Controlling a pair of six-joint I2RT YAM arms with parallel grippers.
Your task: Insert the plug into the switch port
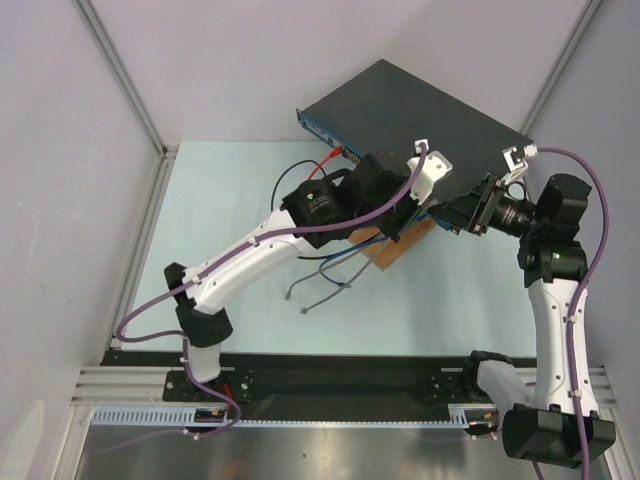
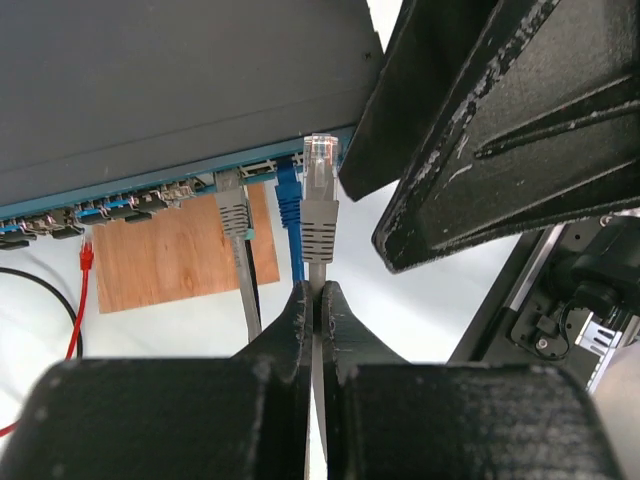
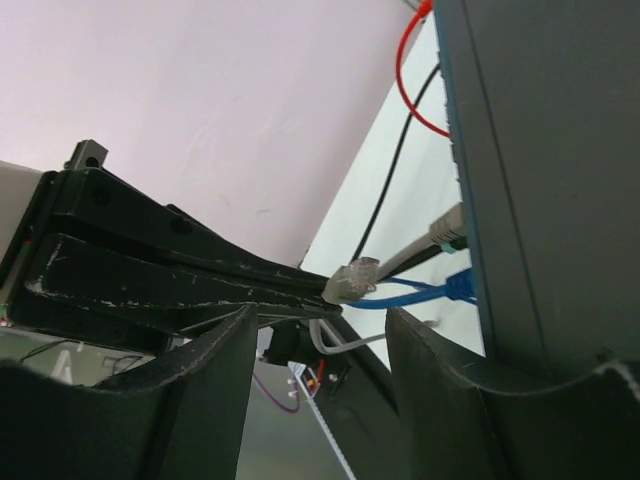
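The switch [image 1: 410,100] is a flat black box at the back; its blue front strip [image 2: 150,195] of sockets faces the arms. My left gripper [image 2: 316,290] is shut on a grey cable just behind its plug [image 2: 320,195]. The plug's clear tip points at the strip's right end. In the right wrist view the plug [image 3: 352,280] hangs a short gap away from the switch [image 3: 550,150]. My right gripper [image 3: 320,335] is open just right of the plug, nothing between its fingers [image 2: 500,150]. In the top view both grippers meet below the switch, left gripper [image 1: 412,212] and right gripper [image 1: 455,212].
A grey cable [image 2: 232,205] and a blue cable [image 2: 290,200] sit plugged into the strip left of the held plug. Red cable [image 2: 82,290] and black cable [image 2: 40,290] run further left. A brown wooden board [image 2: 170,255] lies under the switch's front.
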